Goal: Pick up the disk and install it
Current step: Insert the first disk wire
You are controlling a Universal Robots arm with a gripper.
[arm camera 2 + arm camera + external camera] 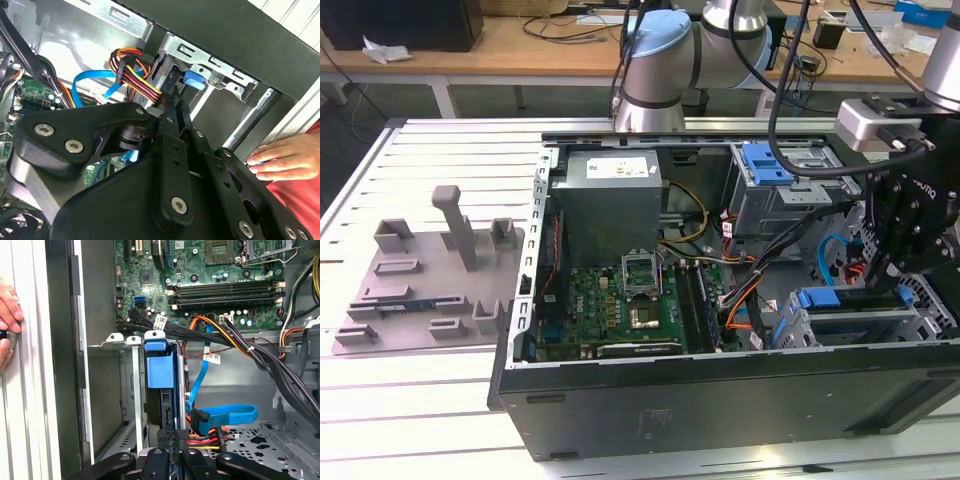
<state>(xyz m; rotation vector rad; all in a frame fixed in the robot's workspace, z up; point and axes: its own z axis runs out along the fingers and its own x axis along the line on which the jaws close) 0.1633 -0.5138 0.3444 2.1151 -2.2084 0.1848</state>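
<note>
Hanging low in the open computer case [720,410], the end effector [174,433] has its fingers [166,437] drawn nearly together, with only a thin sliver between them, at the near end of the disk [160,371]. It appears to pinch the disk by a narrow part, though the contact itself is hidden behind the black linkage.

The disk stands on edge inside the drive cage [136,390], its blue plastic showing between the cage's metal slats. In the exterior view this cage sits at the lower right of the frame. Just beside the disk lie a flat blue cable [235,415] and a bundle of red, yellow and black wires [205,440], neither visibly plugged into it. Beyond them is the green motherboard [220,270]. Outside the case wall a person's hand [7,310] rests at the slatted counter [420,420], and a grey fixture tray [430,290] lies at the exterior view's left.

The pick-up looks done and the disk is already within its bay, so the install seems well along. Whether it is pushed fully home cannot be told, and it has not been let go.

White tags [160,321] hang on the black cables and a pale sticker [620,168] sits on the power supply, but their print is too small to make out.
</note>
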